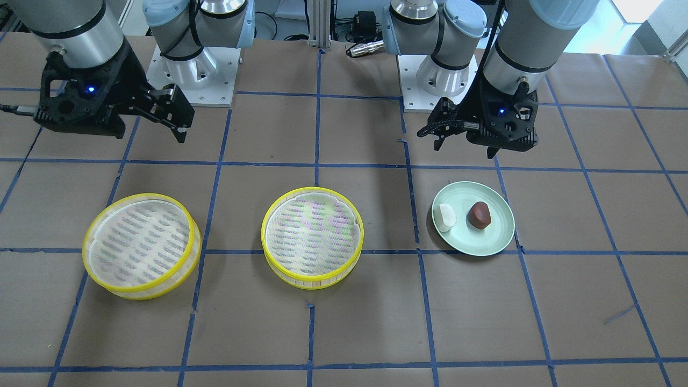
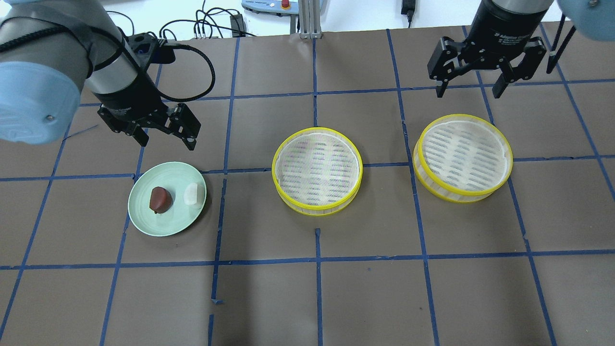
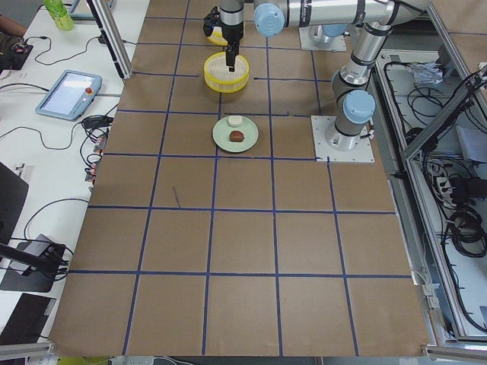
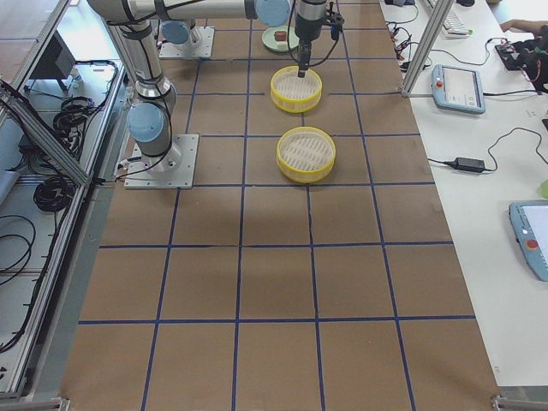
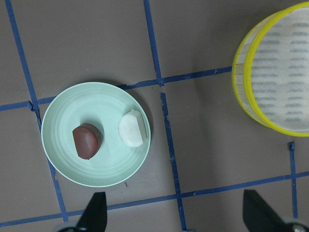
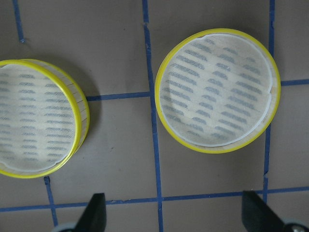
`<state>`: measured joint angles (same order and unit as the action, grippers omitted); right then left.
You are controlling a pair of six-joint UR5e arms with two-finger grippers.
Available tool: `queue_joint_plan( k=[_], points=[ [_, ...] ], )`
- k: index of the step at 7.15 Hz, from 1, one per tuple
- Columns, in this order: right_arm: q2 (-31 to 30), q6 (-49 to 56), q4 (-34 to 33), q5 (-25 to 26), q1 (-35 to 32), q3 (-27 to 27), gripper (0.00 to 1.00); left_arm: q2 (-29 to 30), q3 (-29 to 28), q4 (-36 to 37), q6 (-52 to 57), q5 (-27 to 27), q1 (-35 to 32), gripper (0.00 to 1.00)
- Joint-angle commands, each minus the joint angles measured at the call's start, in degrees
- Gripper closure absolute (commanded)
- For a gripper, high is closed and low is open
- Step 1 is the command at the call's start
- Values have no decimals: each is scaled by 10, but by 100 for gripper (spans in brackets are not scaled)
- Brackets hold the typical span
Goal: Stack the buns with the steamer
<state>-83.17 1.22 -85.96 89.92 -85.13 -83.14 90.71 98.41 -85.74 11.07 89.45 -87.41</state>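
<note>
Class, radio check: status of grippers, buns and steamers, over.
Left gripper open, right gripper open, both empty. White bun and reddish-brown bun on the green plate. Centre steamer and right-side steamer empty. Nothing blocking.

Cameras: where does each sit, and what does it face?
Overhead: behind the robot, looking down; left gripper, right gripper.
Front: across the table, facing back; both grippers.
Exterior left: table's end, left arm nearest.
Exterior right: opposite end, right arm nearest.
Left wrist: above the plate; fingertips show.
Right wrist: above the right steamer; fingertips show.
Both wrists share the middle steamer.
</note>
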Motion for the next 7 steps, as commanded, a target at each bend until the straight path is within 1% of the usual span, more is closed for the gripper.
queue_joint_plan(
  k=[1,2,3,4,5,7],
  points=[
    [54,96,-43,14,76,-7,5,34,87,97,4,21,18,0],
    [71,140,-80,15,110,-37,8,87,122,189,3,25,32,0],
    [84,166,-156,15,136,-94,8,124,131,229,-2,24,36,0],
    [94,198,-247,15,152,-152,8,129,133,228,-1,26,38,0],
    [105,206,-302,15,160,-192,9,135,135,226,-1,28,39,0],
    [128,235,-356,17,187,-226,18,142,153,229,-4,26,39,0]
  ],
)
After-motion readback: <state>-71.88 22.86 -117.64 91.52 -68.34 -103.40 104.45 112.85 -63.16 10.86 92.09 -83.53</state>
